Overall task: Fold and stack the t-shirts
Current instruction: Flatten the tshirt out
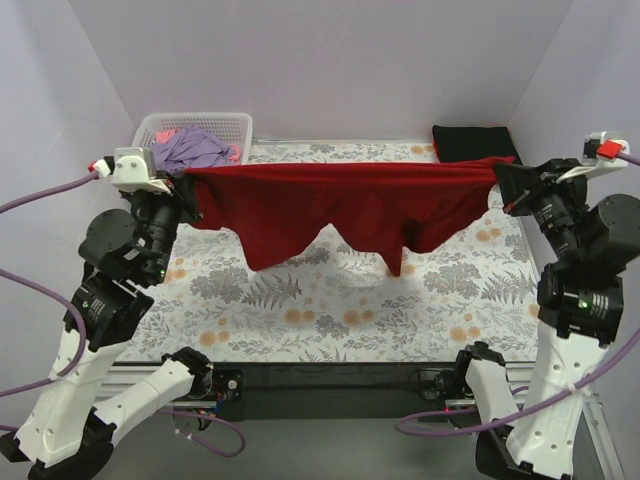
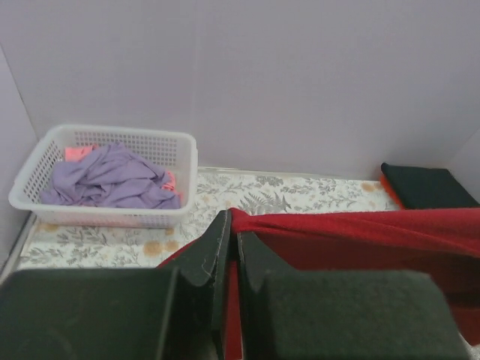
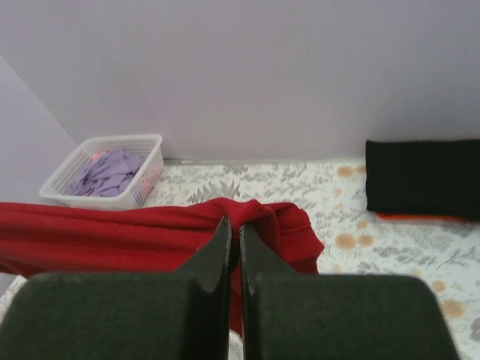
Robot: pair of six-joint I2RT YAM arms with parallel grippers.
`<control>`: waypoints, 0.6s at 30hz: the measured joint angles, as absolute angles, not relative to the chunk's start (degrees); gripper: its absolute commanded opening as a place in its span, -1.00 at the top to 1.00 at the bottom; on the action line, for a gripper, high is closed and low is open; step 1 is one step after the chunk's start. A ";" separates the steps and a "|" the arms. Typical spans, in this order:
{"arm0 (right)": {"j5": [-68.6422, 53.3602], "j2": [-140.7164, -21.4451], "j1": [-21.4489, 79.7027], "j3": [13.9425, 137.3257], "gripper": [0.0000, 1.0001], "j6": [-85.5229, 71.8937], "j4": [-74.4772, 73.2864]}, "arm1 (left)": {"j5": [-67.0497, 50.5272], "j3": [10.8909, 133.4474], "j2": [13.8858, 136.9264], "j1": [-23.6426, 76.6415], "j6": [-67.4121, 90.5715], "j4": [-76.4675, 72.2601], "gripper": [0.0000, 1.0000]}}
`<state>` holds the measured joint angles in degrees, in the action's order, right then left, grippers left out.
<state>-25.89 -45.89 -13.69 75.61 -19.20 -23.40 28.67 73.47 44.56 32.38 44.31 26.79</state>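
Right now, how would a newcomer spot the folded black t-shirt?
Find the floral-print table cloth, then its far right corner. There lies the folded black cotton t-shirt, flat on an orange-red layer, unlike the deep-red t-shirt stretched in mid-air.

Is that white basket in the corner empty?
No, the white basket holds a crumpled lavender shirt, with a bit of pink cloth showing beside it.

Floral-cloth table [image 1: 300, 325], white basket [image 1: 243, 131] far left, folded t-shirts [image 1: 472, 142] far right
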 measured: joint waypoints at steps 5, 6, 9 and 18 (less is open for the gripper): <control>-23.92 -43.90 -13.69 85.41 0.97 -16.78 -27.66 | 27.16 82.39 46.28 32.38 40.21 27.99 1.00; -23.46 -43.86 -13.65 86.98 0.97 -16.36 -28.38 | 26.81 83.92 46.92 32.38 39.44 28.05 1.00; -22.33 -43.88 -13.52 89.82 0.97 -15.59 -29.91 | 26.22 86.96 48.90 32.38 37.21 28.25 1.00; -21.63 -52.69 -13.50 83.96 0.95 -14.83 -28.67 | 29.80 78.04 61.52 31.97 25.15 12.80 1.00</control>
<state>-21.63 -52.69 -13.50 83.96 -14.83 -28.67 29.80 78.04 61.52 31.97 25.15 12.80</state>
